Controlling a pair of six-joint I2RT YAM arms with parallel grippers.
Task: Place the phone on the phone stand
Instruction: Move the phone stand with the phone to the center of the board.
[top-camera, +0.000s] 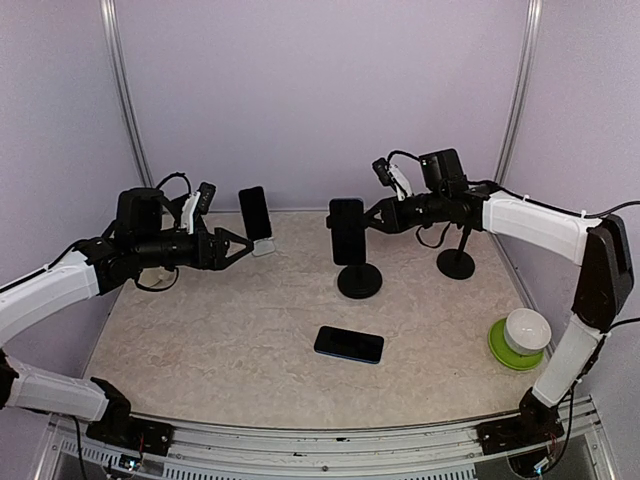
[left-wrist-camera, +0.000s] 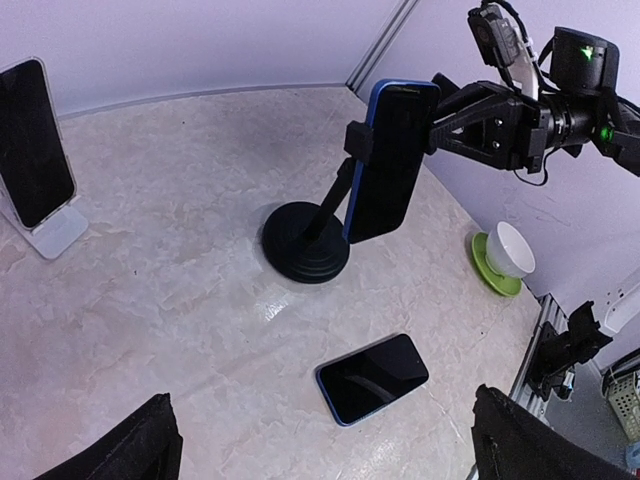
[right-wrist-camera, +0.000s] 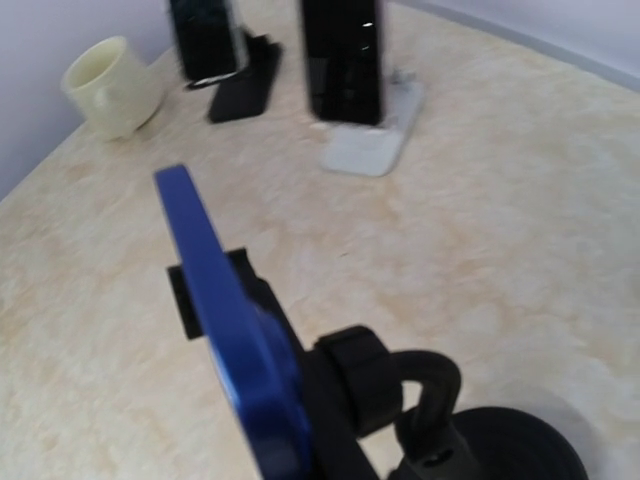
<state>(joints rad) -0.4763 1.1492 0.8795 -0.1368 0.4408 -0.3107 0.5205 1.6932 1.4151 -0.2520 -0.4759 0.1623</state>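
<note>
Right pincer (top-camera: 372, 217), jaws narrowed and apparently pinching the right side edge of the blue phone (top-camera: 347, 232), which stands upright against the cradle at the top of the black stand (top-camera: 360, 281) near the middle of the tabletop (top-camera: 200, 350). The right wrist view shows the phone edge-on with the stand's clamp directly behind it; whether the clamp has fully caught the case cannot be told. The step in hand appears to be the shifting of the stand with the phone already on it, with release not yet made. The next move probably calls for moving the phone and stand a little farther, parting the jaws just enough to free the edge, then drawing the arm back toward the right without nudging the phone or tipping the stand on its round base. Left pincer (top-camera: 240, 249), jaws wide and holding nothing, hovers over the left part of the tabletop just beside a second phone (top-camera: 255, 212) propped in a white stand (top-camera: 263, 246). A third phone (top-camera: 349, 344) lies flat, screen up, in front of the black stand and well apart from both pincers. Farther right stands a spare black stand (top-camera: 456, 262), and near the right edge a white bowl (top-camera: 525, 328) sits on a green plate (top-camera: 505, 355).
</note>
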